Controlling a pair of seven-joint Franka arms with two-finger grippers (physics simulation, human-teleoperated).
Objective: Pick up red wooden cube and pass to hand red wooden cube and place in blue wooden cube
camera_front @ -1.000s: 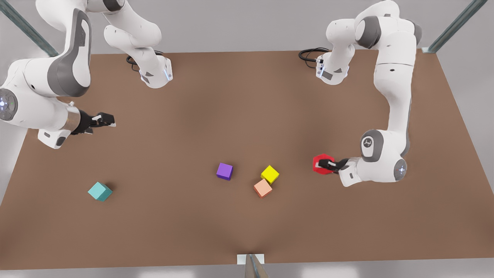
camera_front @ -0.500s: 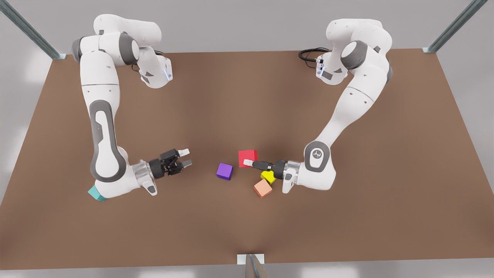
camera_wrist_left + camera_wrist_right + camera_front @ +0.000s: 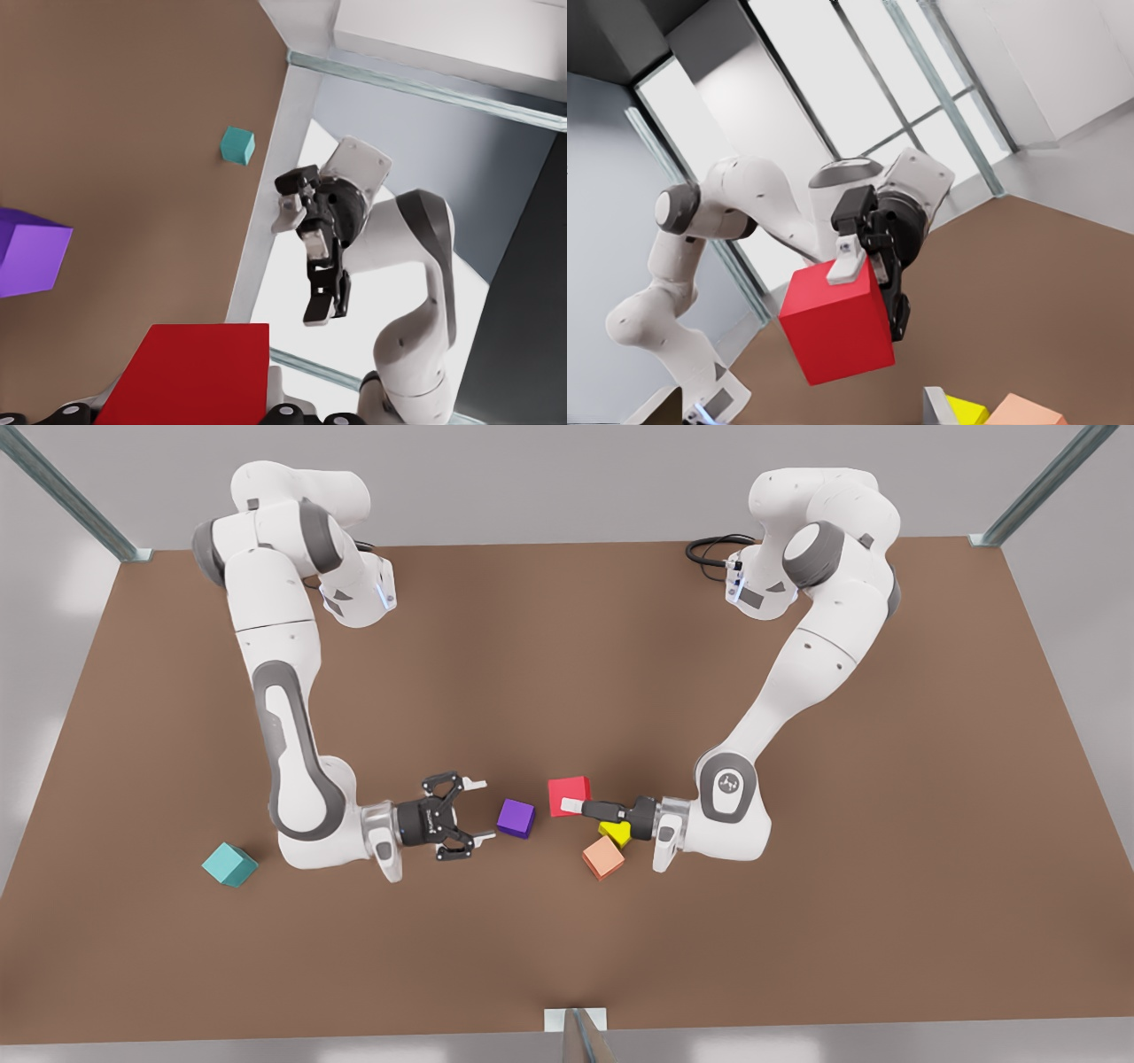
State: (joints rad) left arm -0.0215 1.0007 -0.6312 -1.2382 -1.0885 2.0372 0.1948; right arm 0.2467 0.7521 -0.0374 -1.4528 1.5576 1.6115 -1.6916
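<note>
From the front, the left gripper [image 3: 576, 806] reaches in from the front view's right, clamped on the red wooden cube [image 3: 568, 794] above the table [image 3: 567, 655]. The right gripper [image 3: 478, 811] faces it, fingers spread, purple cube [image 3: 516, 817] between them. Left wrist view: blue wooden cube [image 3: 236, 145] far off. Right wrist view: yellow cube [image 3: 966, 411] and salmon cube [image 3: 1028, 411] beneath the held cube.

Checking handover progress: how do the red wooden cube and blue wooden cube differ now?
The red wooden cube is held above the table by the left gripper, jaws shut on it; the blue wooden cube rests loose on the table. Red is mid-table facing the open right gripper; blue sits toward the front view's left. Both look equal in size.
</note>
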